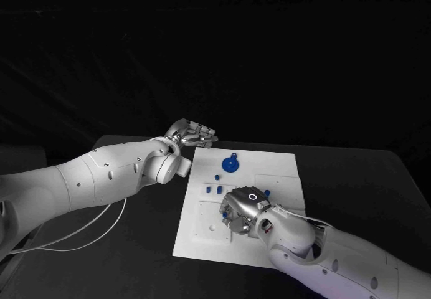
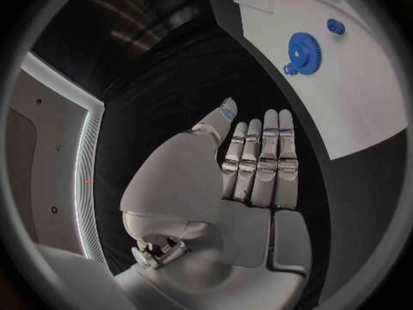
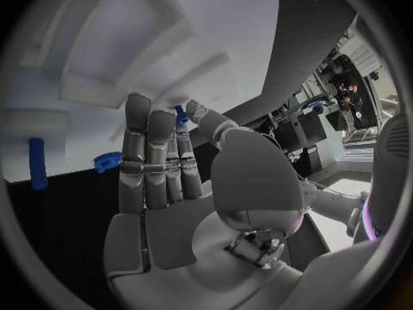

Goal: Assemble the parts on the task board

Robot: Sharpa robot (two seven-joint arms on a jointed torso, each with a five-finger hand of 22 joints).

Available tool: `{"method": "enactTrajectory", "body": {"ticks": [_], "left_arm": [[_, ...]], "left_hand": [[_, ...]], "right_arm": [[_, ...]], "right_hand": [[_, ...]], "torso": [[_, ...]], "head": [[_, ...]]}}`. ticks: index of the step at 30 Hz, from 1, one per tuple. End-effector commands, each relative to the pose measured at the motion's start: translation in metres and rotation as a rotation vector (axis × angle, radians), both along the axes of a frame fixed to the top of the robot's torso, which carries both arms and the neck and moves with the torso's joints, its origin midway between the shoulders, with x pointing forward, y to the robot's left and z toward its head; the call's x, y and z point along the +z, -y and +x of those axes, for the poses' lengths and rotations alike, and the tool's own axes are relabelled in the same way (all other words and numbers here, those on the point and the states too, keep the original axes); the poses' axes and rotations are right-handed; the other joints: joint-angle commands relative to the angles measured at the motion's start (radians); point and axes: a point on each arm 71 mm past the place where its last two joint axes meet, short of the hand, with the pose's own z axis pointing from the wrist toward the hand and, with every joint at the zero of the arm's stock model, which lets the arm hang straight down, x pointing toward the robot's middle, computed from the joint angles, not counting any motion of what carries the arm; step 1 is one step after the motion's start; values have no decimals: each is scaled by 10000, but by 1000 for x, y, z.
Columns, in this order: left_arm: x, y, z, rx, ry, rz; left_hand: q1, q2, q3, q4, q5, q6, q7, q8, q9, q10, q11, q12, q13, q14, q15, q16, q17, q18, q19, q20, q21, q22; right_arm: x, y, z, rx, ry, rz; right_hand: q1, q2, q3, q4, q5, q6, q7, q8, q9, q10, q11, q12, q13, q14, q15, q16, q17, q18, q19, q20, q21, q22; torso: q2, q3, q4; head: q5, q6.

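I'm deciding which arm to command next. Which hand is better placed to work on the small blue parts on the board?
The right hand. It hangs over the task board, close beside the small blue parts. The left hand hovers off the board's far left corner, fingers open, holding nothing.

You see your right hand in front of the white task board. Its fingers stand straight, side by side. A small blue part sits between the thumb tip and the nearest finger; a grip is not clear. A blue toothed part peeks out beside the fingers. A blue peg stands farther off at the board's edge.
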Motion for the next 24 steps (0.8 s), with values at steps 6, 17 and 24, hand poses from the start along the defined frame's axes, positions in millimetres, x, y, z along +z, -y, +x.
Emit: {"method": "enactTrajectory", "body": {"ticks": [6, 17, 24], "left_arm": [[1, 2, 0, -169, 13, 6], [1, 1, 0, -148, 8, 14], [1, 1, 0, -138, 19, 19]], "left_hand": [[7, 70, -54, 5, 21, -9, 59, -31, 1, -51, -8, 32, 5, -67, 25, -38, 1, -28, -35, 0, 22, -9], [24, 67, -82, 7, 21, -30, 67, -33, 0, -66, -1, 33, 5, -81, 30, -39, 7, -26, -25, 6, 27, -112], [24, 67, -82, 7, 21, -30, 67, -33, 0, -66, -1, 33, 5, -81, 30, -39, 7, -26, -25, 6, 27, -112]], "right_arm": [[-5, 3, -1, -47, -249, 124], [4, 4, -3, -76, 175, 1063], [13, 9, -6, -89, 408, 1819]], "right_hand": [[191, -215, -342, 127, 74, -324, 31, -32, -11, -596, 166, -52, -29, -54, 169, 75, -155, 243, 355, 170, -127, -140], [571, -413, -1142, 252, 226, -767, -35, -34, -15, -1236, 315, -48, -28, -141, 275, 118, -436, 481, 356, 313, -247, -356], [701, -490, -1291, 293, 267, -897, -87, -38, -18, -1285, 328, -47, -28, -99, 277, 119, -541, 541, 382, 330, -226, -456]], "torso": [[4, 0, 5], [0, -4, 10], [-3, -4, 2]], "head": [[-18, 0], [-31, 4], [-59, 39]]}}
